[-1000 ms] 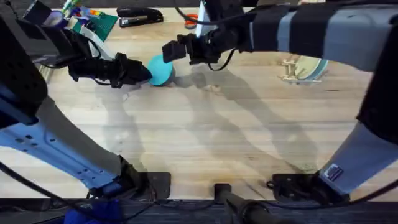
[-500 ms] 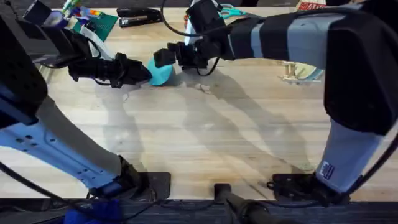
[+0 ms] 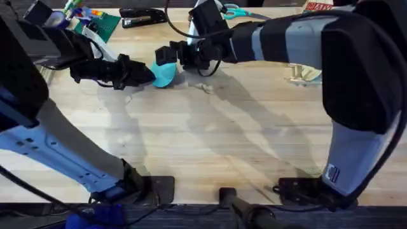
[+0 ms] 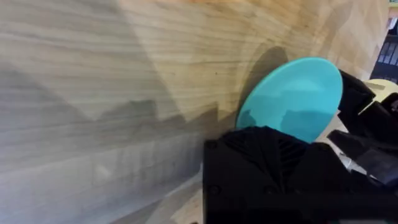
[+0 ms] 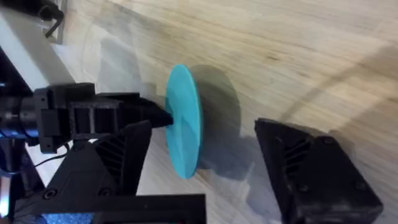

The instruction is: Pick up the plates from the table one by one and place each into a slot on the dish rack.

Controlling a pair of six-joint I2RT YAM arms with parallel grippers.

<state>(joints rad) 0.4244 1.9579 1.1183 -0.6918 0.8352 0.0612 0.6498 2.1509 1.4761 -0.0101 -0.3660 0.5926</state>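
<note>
**Turquoise plate held on edge between two hands, far side of counter**

- Turquoise plate [image 3: 163, 74]: raised on edge above the light-wood counter [image 3: 210, 146], toward its far left. In the right wrist view the plate [image 5: 185, 121] shows almost edge-on, its shadow on the planks beside it.
- Left hand [image 3: 147, 74]: reaches in from the left, fingers clamped on the plate's rim. In the right wrist view its black fingertips [image 5: 160, 116] meet the plate's edge.
- Right hand [image 3: 170, 56]: reaches across the middle from the right and sits at the plate's far upper side. In its own view the fingers stand apart, one on each side of the plate; contact cannot be told.
- Dish rack [image 3: 297, 71]: light wood, at the far right of the counter, partly hidden by the right arm, well apart from the plate. A pale plate [image 3: 311, 75] sits in it.
- Stapler [image 3: 142, 17]: black, at the far edge of the counter.
</note>
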